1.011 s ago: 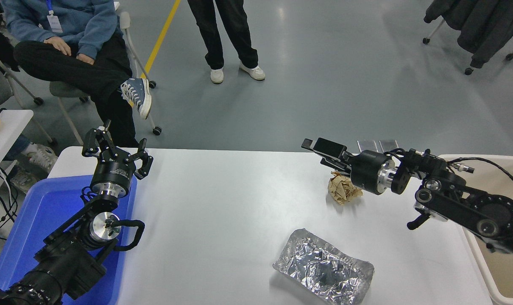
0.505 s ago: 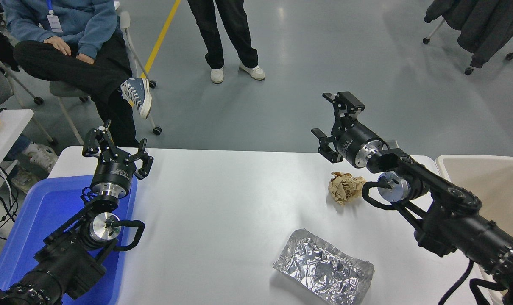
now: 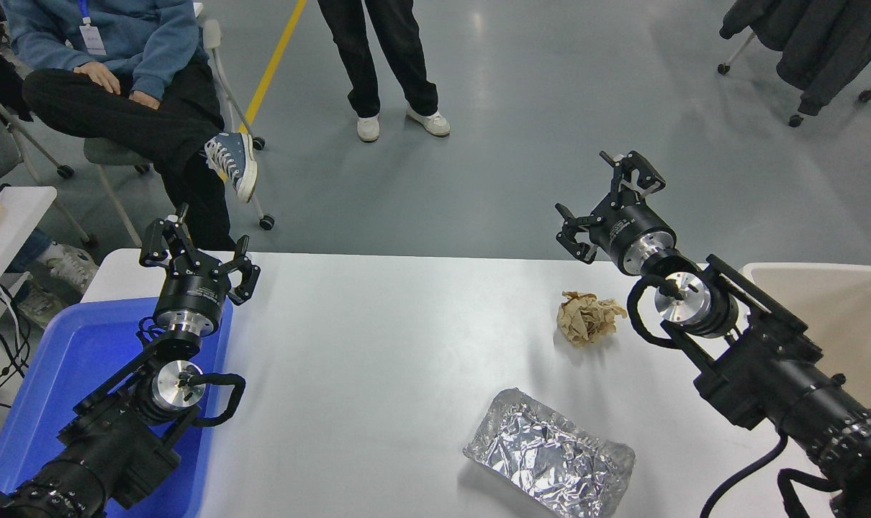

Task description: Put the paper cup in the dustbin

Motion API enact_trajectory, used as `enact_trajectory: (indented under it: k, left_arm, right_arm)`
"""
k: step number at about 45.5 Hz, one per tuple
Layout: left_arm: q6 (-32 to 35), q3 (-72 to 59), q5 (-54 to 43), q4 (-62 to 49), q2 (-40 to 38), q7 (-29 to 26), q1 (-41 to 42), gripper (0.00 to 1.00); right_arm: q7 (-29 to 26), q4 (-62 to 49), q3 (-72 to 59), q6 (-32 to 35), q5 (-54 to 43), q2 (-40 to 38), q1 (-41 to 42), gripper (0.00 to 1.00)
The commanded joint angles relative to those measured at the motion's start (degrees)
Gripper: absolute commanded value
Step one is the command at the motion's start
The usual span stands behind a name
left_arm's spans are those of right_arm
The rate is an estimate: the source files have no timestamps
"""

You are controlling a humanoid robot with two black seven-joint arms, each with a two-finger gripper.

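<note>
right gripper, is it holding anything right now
No, the right gripper is open and empty, raised past the table's far edge above the crumpled paper ball.

Robotics lab: white table (image 3: 378, 345), grey floor with yellow line (image 3: 277, 54), wheeled chairs (image 3: 227, 93), a seated badge-wearing onlooker (image 3: 111, 65).

beige dustbin (image 3: 838, 302) | blue tray (image 3: 83, 360) | brown paper ball (image 3: 587, 316) | silver foil tray (image 3: 551, 457)

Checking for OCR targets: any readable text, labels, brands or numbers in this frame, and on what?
None can be read.
Left gripper: small white print on its black body, too small.
Right gripper: white print on its body, too small.
Seated person's badge: not read off.
</note>
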Motion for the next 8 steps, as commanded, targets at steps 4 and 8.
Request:
enact_trajectory:
  k: [4,8]
  left_arm:
    - [0.00,0.00,0.00,-0.01,0.00,0.01,0.00,1.00]
    - [0.00,0.00,0.00,-0.01,0.00,0.01,0.00,1.00]
  right_arm:
    - [0.08,-1.10,2.17,0.95,0.89,0.21,-0.49,1.00]
    - [0.08,-1.19,2.08,0.95,0.89,0.30,-0.67,1.00]
